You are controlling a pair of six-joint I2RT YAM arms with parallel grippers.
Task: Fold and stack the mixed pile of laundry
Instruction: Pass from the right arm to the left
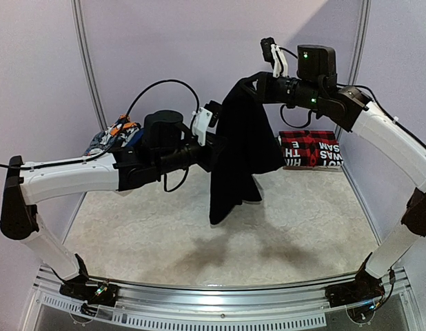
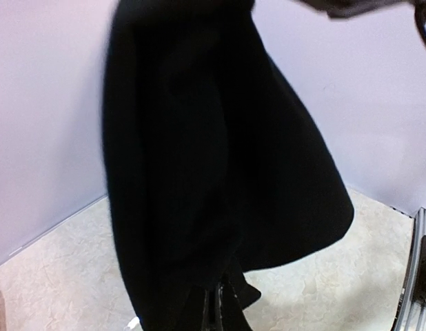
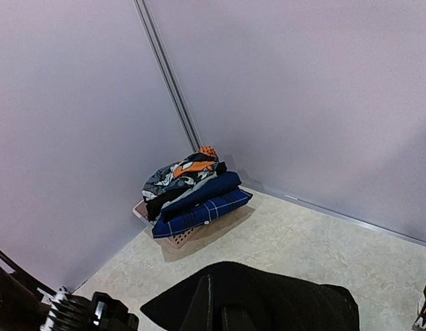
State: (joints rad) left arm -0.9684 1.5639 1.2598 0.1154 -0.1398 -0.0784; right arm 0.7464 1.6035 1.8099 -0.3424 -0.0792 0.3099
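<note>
Above the table [image 1: 302, 227], the trousers [image 1: 244, 158] hang clamped by the right gripper [image 1: 254, 81] on top and the left gripper [image 1: 216, 146] at one edge, which should draw apart evenly to flatten them; the pile [image 1: 111, 134] sits back-left.

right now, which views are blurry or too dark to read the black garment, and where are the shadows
Top external: sharp and evenly lit, but the black garment reads as a flat silhouette; soft shadows lie on the table below it. Left wrist: the garment fills the frame, blurred, no fold detail. Right wrist: crisp on the folded stack, garment dark at the bottom edge.
</note>
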